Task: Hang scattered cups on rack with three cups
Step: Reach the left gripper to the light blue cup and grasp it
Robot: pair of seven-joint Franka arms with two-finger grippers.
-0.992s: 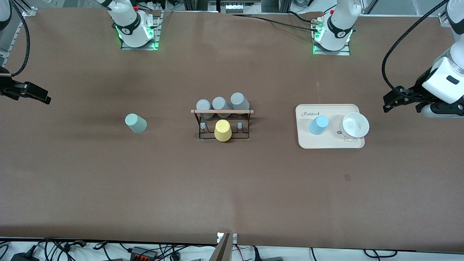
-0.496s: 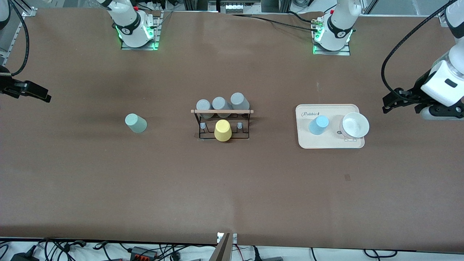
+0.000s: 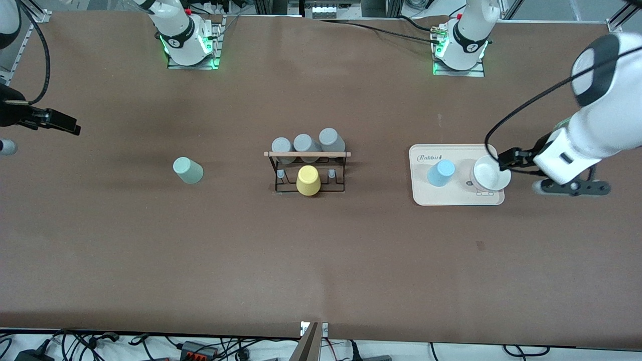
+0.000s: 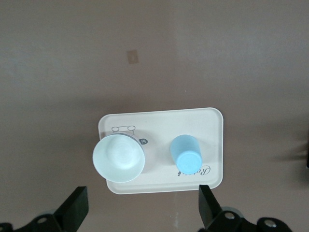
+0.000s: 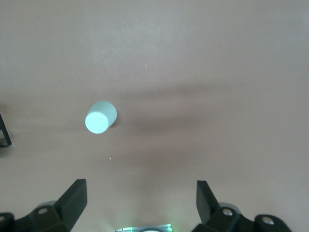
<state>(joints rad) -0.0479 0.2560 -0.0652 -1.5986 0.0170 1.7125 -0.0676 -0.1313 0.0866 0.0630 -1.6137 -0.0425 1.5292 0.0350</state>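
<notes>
The pale sage green cup point(image 3: 188, 170) stands upside down on the table toward the right arm's end; it also shows in the right wrist view point(image 5: 100, 117). The light blue cup point(image 3: 441, 173) stands upside down on the beige tray point(image 3: 451, 198), seen too in the left wrist view point(image 4: 186, 152). The black wire rack point(image 3: 341, 173) with its wooden rod point(image 3: 307, 154) stands mid-table. My left gripper point(image 3: 509, 159) point(image 4: 142, 205) is open and empty over the tray's edge by the bowl. My right gripper point(image 3: 65, 125) point(image 5: 141, 193) is open and empty, up over the table's end.
Three grey cups point(image 3: 304, 144) hang on the rack's back row, and a yellow cup point(image 3: 308, 180) sits on its middle front peg. A white bowl point(image 3: 490, 173) point(image 4: 119, 158) stands on the tray point(image 4: 159, 121) beside the blue cup.
My left arm has swung in from the table's end, and its gripper is now over the tray's edge. My right gripper has shifted slightly toward the middle. No cup has moved.
</notes>
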